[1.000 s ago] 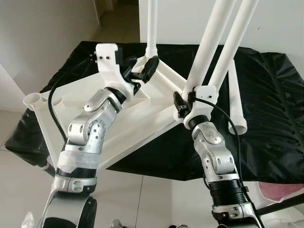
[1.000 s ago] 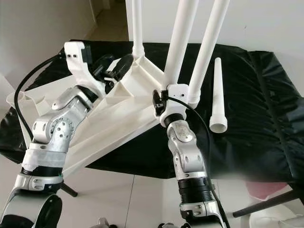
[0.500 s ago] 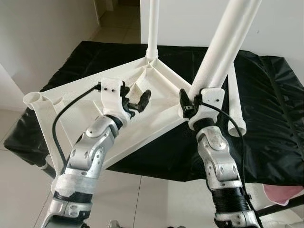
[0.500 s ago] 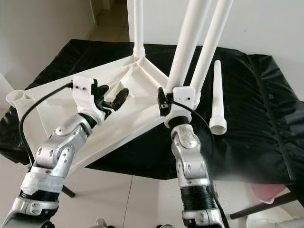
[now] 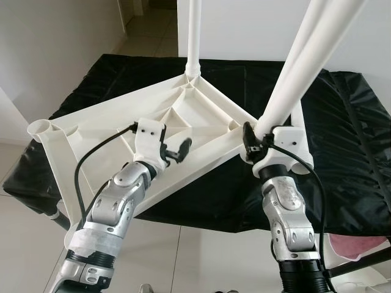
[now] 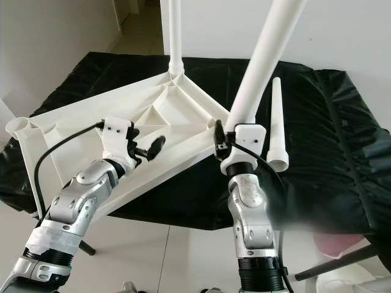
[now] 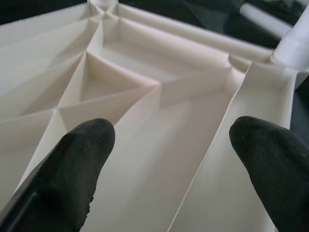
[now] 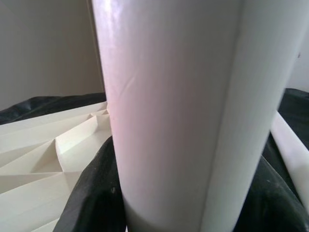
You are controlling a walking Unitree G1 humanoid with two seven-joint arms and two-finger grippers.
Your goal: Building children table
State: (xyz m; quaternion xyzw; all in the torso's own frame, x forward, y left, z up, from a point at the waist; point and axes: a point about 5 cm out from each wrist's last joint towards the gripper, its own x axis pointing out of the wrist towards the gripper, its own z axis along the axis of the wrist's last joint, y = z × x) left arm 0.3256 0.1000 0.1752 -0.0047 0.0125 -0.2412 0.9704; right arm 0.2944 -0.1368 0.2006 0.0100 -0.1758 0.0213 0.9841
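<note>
- Our right claw [image 5: 264, 135] grips the table leg [image 5: 305, 55], long axis rising toward one o'clock, base beside the tabletop [image 5: 91, 122] corner.
- Left claw [image 7: 169, 159] hovers open over the ribs.

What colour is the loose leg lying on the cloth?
White; the loose leg shows best in the right eye view.

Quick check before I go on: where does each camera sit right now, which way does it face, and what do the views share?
Head eyes: forward and down at the upturned tabletop on black sheet; both arms show.
Left wrist: along the open left gripper into the tabletop's ribs.
Right wrist: close against the table leg in the right gripper.
Shared: tabletop ribs.
</note>
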